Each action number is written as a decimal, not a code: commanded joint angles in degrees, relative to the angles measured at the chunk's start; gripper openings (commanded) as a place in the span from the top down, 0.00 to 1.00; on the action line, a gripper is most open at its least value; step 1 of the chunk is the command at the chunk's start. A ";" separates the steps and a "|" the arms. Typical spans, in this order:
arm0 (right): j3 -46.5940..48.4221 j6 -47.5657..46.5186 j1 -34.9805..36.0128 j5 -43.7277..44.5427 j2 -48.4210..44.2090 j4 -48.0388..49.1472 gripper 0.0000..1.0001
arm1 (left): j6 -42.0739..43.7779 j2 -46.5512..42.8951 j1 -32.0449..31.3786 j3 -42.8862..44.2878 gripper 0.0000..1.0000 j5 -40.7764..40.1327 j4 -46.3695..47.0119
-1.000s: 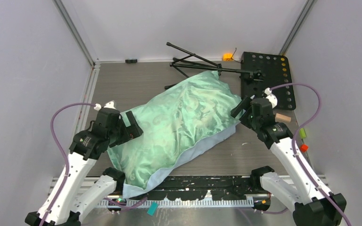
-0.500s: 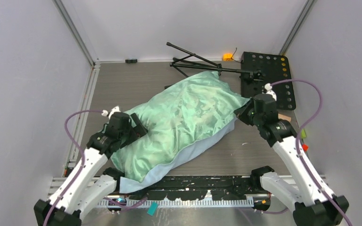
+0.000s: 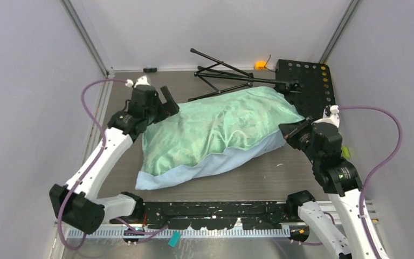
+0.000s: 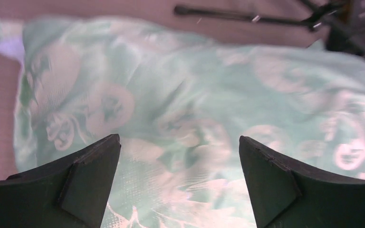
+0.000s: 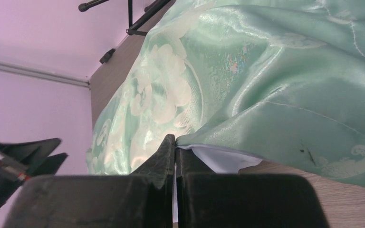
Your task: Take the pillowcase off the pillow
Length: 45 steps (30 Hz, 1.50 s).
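Mint-green pillowcase (image 3: 221, 129), right jaws pinching its right edge, left jaws spread over its far-left corner

Your right end effector (image 3: 287, 133), open one second ago, is now pinching the right edge of the pillowcase (image 3: 221, 129) with flat, closed jaws. It is sitting further right than before, and the pillowcase is lying more across the table (image 3: 280, 172), no longer slanting toward the near left. Your left end effector (image 3: 171, 103) is moving from the near left side to the far left end.
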 commanded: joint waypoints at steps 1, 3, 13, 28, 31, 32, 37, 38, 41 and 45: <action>-1.81 7.33 0.14 3.54 0.45 6.08 0.99 | 8.97 -6.51 -0.22 9.42 0.02 -3.82 -9.10; -3.73 9.05 0.13 2.43 2.16 9.55 0.99 | 9.37 -9.25 -0.22 11.48 0.02 -4.60 -15.04; -6.91 15.47 0.15 0.09 13.21 20.40 1.00 | 1.08 -26.68 -0.22 7.47 0.04 -0.43 -39.20; -10.23 16.15 0.16 2.56 11.45 21.69 1.00 | -22.16 -37.04 -0.22 -18.44 0.03 8.05 -36.42; -10.21 15.32 0.12 3.58 10.26 20.10 1.00 | -22.17 -35.94 -0.23 -18.91 0.03 8.71 -36.06; -10.42 15.24 0.11 4.07 9.76 19.84 1.00 | -22.18 -35.64 -0.22 -19.23 0.03 8.71 -35.89; -11.35 15.13 0.19 5.25 7.41 19.55 1.00 | -22.41 -35.15 -0.29 -23.85 0.42 12.31 -28.97; -11.27 15.02 0.12 5.42 7.13 19.05 1.00 | -22.44 -35.23 -0.23 -25.09 0.60 13.30 -26.58; -10.55 13.93 0.11 6.44 6.24 17.23 1.00 | -22.85 -34.86 -0.21 -26.42 1.00 13.94 -22.56; -9.52 11.92 0.14 9.93 4.74 14.33 1.00 | -18.93 -31.81 -0.22 -20.36 1.00 7.34 -23.18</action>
